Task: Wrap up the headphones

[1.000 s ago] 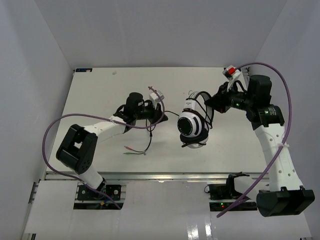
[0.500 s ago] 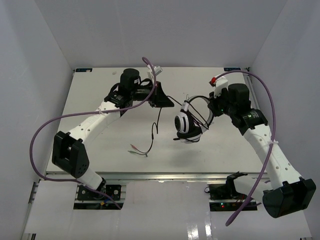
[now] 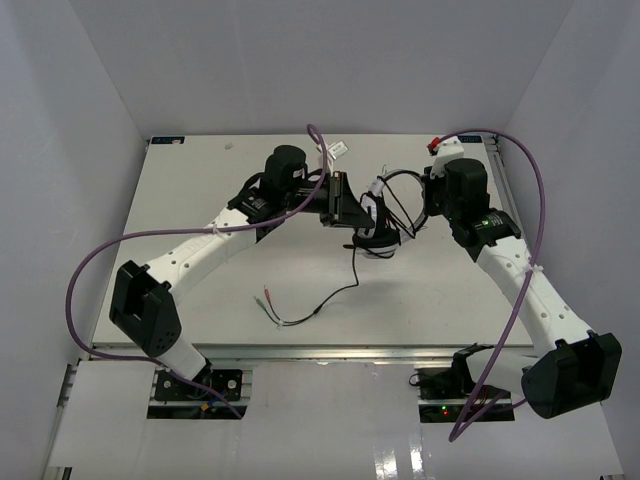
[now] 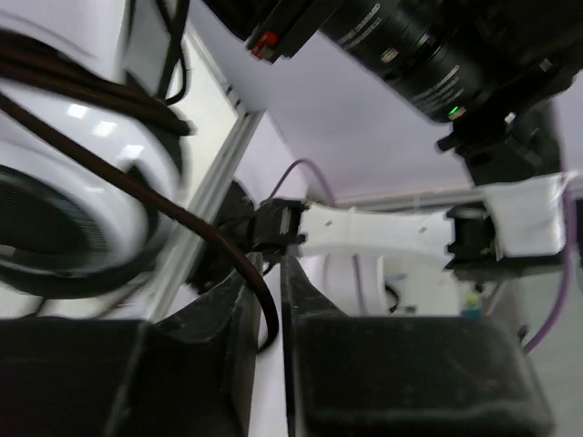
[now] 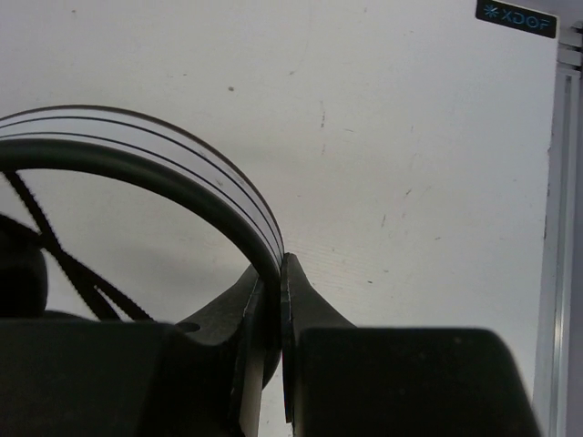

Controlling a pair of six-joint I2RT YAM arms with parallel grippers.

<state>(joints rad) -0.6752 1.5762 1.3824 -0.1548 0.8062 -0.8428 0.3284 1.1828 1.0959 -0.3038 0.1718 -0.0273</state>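
The white-and-black headphones hang above the table's middle between both arms. My right gripper is shut on the black headband, which arcs up to the left out of the jaws. My left gripper is slightly open around the thin black cable, right beside a white ear cup. Several turns of cable cross that ear cup. The loose cable trails down onto the table and ends in coloured plugs at the front.
The white table has walls on three sides. A metal rail runs along its near edge. Purple arm cables loop out beside each arm. The right arm's white link fills the left wrist view's background.
Both grippers have come together near the table's middle. The left gripper moved right, up against the headphones, and the loose cable's middle swung right.
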